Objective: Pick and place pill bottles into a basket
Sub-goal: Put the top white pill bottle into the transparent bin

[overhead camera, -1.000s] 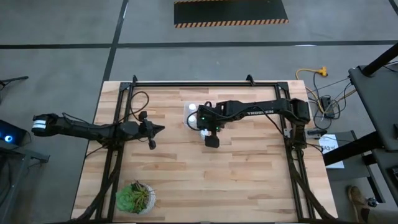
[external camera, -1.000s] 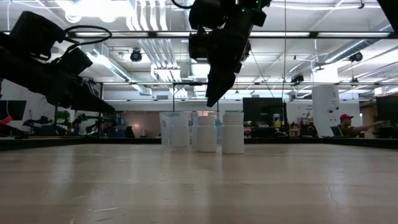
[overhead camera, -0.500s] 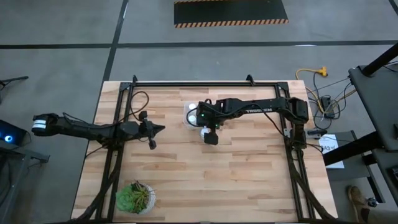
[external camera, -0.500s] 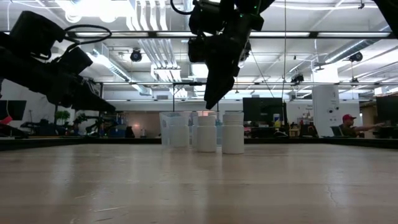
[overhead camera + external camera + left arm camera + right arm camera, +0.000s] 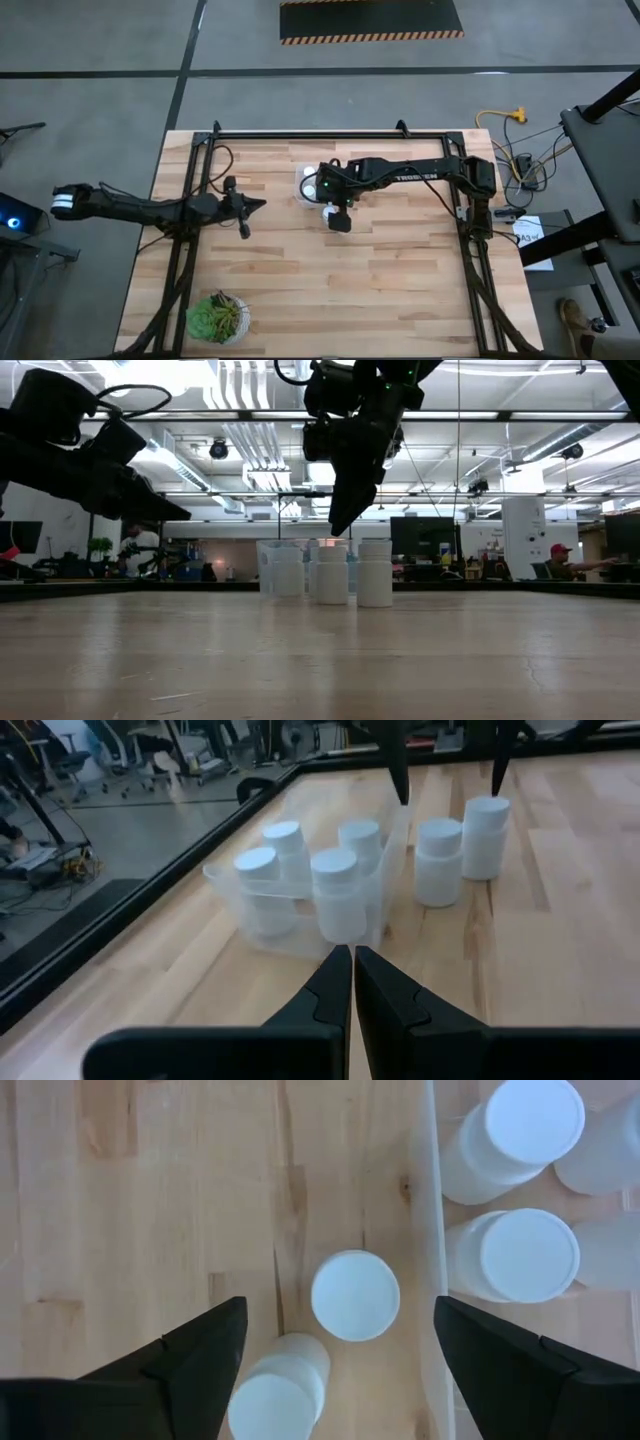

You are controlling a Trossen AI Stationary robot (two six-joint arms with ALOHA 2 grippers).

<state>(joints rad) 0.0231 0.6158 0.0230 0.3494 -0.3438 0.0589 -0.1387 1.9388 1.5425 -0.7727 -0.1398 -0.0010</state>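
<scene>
The clear basket (image 5: 228, 880) stands on the table and holds several white pill bottles (image 5: 338, 890). Two more bottles (image 5: 438, 860) (image 5: 485, 835) stand upright on the table just outside its wall. My right gripper (image 5: 340, 1310) is open and points down just above these two. One bottle's cap (image 5: 355, 1295) shows between its fingers and the other bottle (image 5: 275, 1395) nearer the wrist. In the low view its fingertip (image 5: 340, 522) is above the caps (image 5: 333, 548). My left gripper (image 5: 352, 960) is shut and empty, left of the basket (image 5: 305, 178).
A green potted plant (image 5: 216, 316) sits at the table's near left corner. A black frame (image 5: 330, 133) runs along the far edge and both sides. Bare wood lies near and right of the bottles.
My right gripper has moved a little toward the table's far edge, staying open above the two outside bottles. My left gripper has risen a little and stays shut. The bottles and basket have not moved.
</scene>
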